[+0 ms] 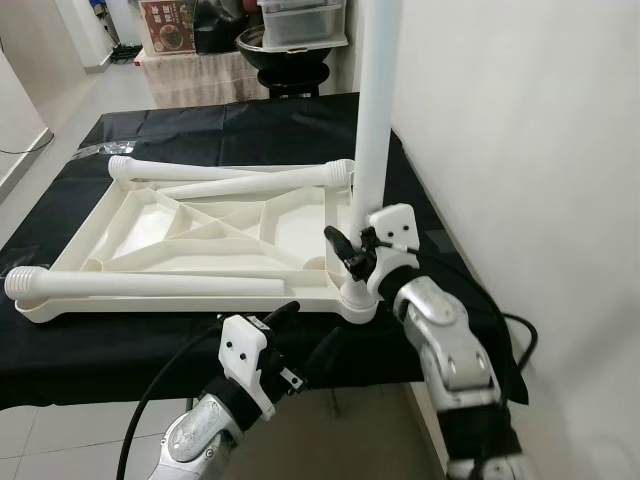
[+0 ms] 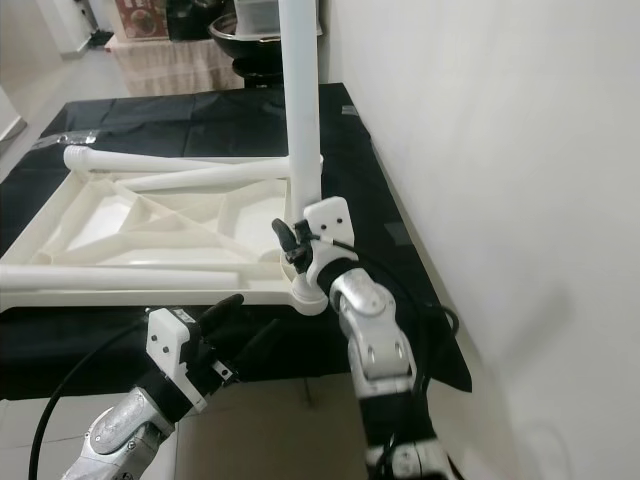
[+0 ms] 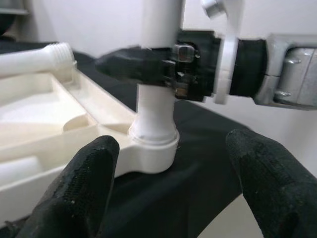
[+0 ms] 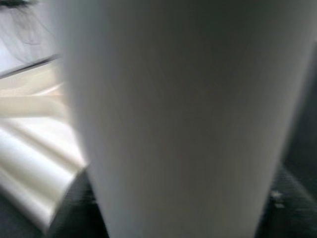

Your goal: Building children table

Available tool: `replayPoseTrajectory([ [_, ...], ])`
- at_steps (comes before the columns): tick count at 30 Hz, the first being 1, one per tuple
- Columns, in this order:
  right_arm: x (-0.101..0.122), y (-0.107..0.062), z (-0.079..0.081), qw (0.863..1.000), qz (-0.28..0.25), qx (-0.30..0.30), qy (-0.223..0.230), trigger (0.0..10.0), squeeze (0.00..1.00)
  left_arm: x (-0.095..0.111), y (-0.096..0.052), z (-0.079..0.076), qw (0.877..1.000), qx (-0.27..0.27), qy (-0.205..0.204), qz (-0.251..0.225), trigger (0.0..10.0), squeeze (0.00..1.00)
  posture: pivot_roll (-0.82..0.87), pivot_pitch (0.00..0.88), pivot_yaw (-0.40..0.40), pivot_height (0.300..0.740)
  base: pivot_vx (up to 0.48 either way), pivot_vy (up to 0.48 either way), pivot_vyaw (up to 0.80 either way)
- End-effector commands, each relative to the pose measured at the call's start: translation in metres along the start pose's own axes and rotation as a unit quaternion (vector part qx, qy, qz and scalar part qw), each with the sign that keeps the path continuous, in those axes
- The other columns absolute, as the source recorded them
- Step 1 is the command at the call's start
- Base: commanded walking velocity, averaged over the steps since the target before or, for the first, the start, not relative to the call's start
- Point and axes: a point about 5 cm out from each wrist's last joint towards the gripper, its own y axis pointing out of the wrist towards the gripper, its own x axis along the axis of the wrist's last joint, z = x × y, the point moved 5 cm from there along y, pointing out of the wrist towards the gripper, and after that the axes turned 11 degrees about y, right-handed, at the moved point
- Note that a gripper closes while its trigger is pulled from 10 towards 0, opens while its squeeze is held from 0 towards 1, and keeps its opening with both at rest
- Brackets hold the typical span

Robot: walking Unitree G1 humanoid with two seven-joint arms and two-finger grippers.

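Setting: probably a home. Tiled floor (image 1: 60, 430), plain white wall (image 1: 520, 120), table (image 1: 200, 125) under black cloth, cloth-draped stand (image 1: 200, 75) with storage containers (image 1: 300, 22) behind.

no legible text, labels or numbers anywhere

The white tabletop (image 2: 150, 235) lies upside down on the black-clothed table (image 2: 200, 120). One leg (image 2: 302, 110) stands upright in its near right corner socket, and the right hand (image 2: 292, 245) grips it just above the socket. The left hand (image 2: 235, 320) hangs open above the table's near edge.
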Motion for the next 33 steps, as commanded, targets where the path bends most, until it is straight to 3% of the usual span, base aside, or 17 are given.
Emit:
replayPoseTrajectory([
  [1, 0.018, 0.005, 0.007, 0.998, -0.017, 0.068, -0.003, 10.0, 1.00, -0.006, -0.003, -0.001, 1.000, 0.001, -0.005, 0.012, 10.0, 0.00, 0.06, 0.145, 0.020, 0.740, 0.000, 0.000, 0.00],
  [3, 0.024, 0.005, 0.005, 0.996, -0.016, 0.090, -0.015, 10.0, 1.00, -0.006, -0.002, -0.001, 1.000, 0.001, -0.005, 0.012, 10.0, 0.00, 0.06, 0.145, 0.020, 0.740, 0.000, 0.000, 0.00],
  [5, 0.034, 0.006, -0.001, 0.990, -0.007, 0.136, -0.048, 10.0, 0.00, -0.005, -0.002, -0.002, 1.000, 0.001, -0.006, 0.011, 10.0, 0.00, 0.07, 0.150, 0.012, 0.740, 0.000, 0.000, 0.00],
  [7, 0.034, 0.006, -0.001, 0.990, -0.007, 0.136, -0.048, 10.0, 0.00, -0.005, -0.002, -0.002, 1.000, 0.001, -0.006, 0.011, 10.0, 0.00, 0.07, 0.150, 0.012, 0.740, 0.000, 0.000, 0.00],
  [8, 0.036, 0.003, -0.004, 0.979, 0.019, 0.186, -0.075, 10.0, 0.00, -0.004, -0.002, -0.004, 1.000, 0.002, -0.006, 0.010, 10.0, 0.00, 0.08, 0.156, 0.009, 0.740, 0.000, 0.000, 0.00],
  [10, 0.036, 0.003, -0.004, 0.979, 0.019, 0.186, -0.075, 10.0, 0.00, -0.004, -0.002, -0.004, 1.000, 0.002, -0.006, 0.010, 10.0, 0.00, 0.08, 0.156, 0.009, 0.740, 0.000, 0.000, 0.00],
  [13, 0.031, -0.004, 0.000, 0.961, 0.053, 0.257, -0.082, 10.0, 0.00, -0.003, -0.004, -0.005, 1.000, 0.003, -0.007, 0.009, 10.0, 0.00, 0.08, 0.166, 0.012, 0.740, 0.000, 0.000, 0.00],
  [16, 0.032, -0.004, -0.001, 0.957, 0.060, 0.275, -0.076, 10.0, 0.00, -0.002, -0.005, -0.006, 1.000, 0.002, -0.008, 0.009, 10.0, 0.00, 0.09, 0.170, 0.013, 0.740, 0.000, 0.000, 0.00],
  [17, 0.034, -0.005, -0.002, 0.954, 0.060, 0.285, -0.071, 7.1, 0.00, -0.002, -0.005, -0.007, 1.000, 0.002, -0.008, 0.009, 10.0, 0.00, 0.09, 0.173, 0.014, 0.740, 0.000, 0.000, 0.00],
  [18, 0.034, -0.005, -0.002, 0.954, 0.060, 0.285, -0.071, 7.1, 0.00, -0.002, -0.005, -0.007, 1.000, 0.002, -0.008, 0.009, 10.0, 0.00, 0.09, 0.173, 0.014, 0.740, 0.000, 0.000, 0.00],
  [19, 0.037, -0.005, -0.003, 0.951, 0.060, 0.297, -0.064, 0.0, 0.00, -0.002, -0.006, -0.007, 1.000, 0.001, -0.008, 0.010, 10.0, 0.00, 0.09, 0.177, 0.017, 0.740, 0.000, 0.000, 0.00],
  [29, 0.047, -0.010, -0.013, 0.944, 0.055, 0.322, -0.044, 0.0, 0.00, -0.001, -0.008, -0.008, 1.000, 0.001, -0.009, 0.011, 10.0, 0.00, 0.09, 0.182, 0.020, 0.740, 0.000, 0.000, 0.00],
  [32, 0.042, -0.020, -0.021, 0.948, 0.056, 0.309, -0.047, 0.0, 0.00, -0.001, -0.008, -0.008, 1.000, 0.001, -0.010, 0.012, 10.0, 0.00, 0.08, 0.185, 0.025, 0.740, 0.000, 0.000, 0.00],
  [33, 0.038, -0.025, -0.028, 0.955, 0.055, 0.287, -0.047, 0.0, 0.00, -0.001, -0.008, -0.008, 1.000, 0.001, -0.010, 0.012, 10.0, 0.00, 0.07, 0.190, 0.025, 0.740, 0.000, 0.000, 0.00],
])
